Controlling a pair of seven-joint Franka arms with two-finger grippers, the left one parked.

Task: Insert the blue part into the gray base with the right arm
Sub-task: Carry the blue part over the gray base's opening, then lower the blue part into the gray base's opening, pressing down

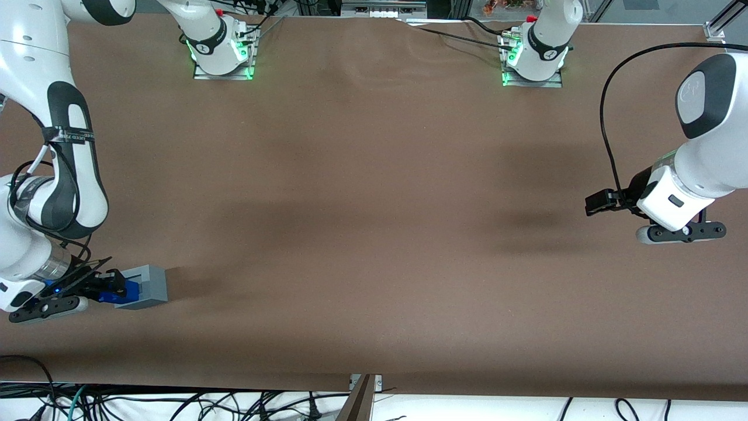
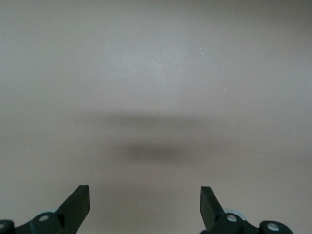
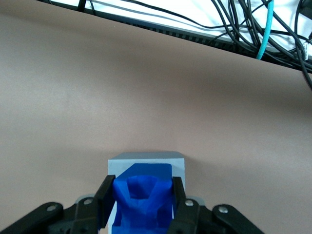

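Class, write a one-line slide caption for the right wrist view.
The gripper holds the blue part at the recess of the gray base on the brown table.

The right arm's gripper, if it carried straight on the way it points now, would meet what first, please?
Probably the gray base: the gripper, shut on the blue part, points into its recess, where the part already seems partly seated.

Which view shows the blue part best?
The right wrist view: the blue part fills it, clamped by the gripper at the gray base. The front view shows only a sliver; the left wrist view shows none.
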